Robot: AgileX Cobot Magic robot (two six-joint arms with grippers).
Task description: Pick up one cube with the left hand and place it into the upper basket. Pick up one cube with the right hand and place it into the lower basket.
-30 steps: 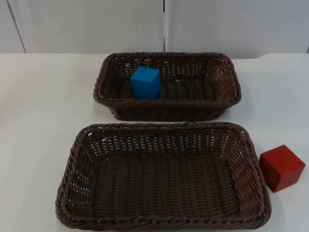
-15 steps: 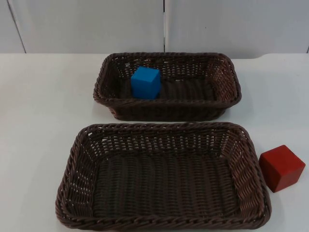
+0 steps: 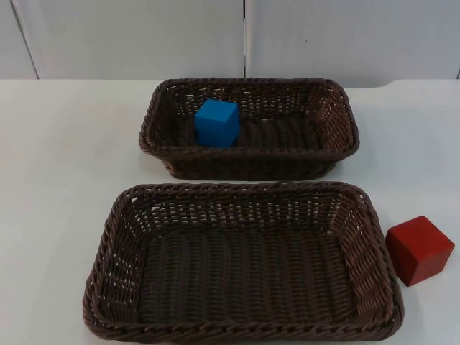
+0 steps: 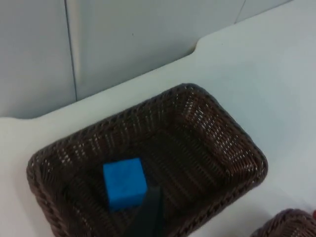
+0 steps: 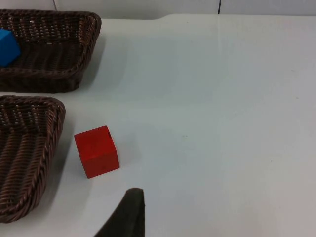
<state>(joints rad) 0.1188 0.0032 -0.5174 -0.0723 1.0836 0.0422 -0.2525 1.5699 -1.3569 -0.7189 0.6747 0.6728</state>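
A blue cube (image 3: 217, 123) lies in the left part of the upper wicker basket (image 3: 345, 108). The lower basket (image 3: 115, 237) has nothing inside. A red cube (image 3: 420, 249) stands on the table just right of the lower basket. From the left wrist view, the left gripper (image 4: 147, 217) is still well away from the upper basket (image 4: 232, 143) and the blue cube (image 4: 124, 181). My right gripper (image 5: 129, 215) is still well away from the red cube (image 5: 97, 151) and the lower basket (image 5: 29, 148).
A grey partition wall (image 3: 144, 36) closes off the table behind the upper basket. White table top (image 5: 222, 123) stretches to the right of the red cube. The two baskets stand one behind the other with a narrow gap between them.
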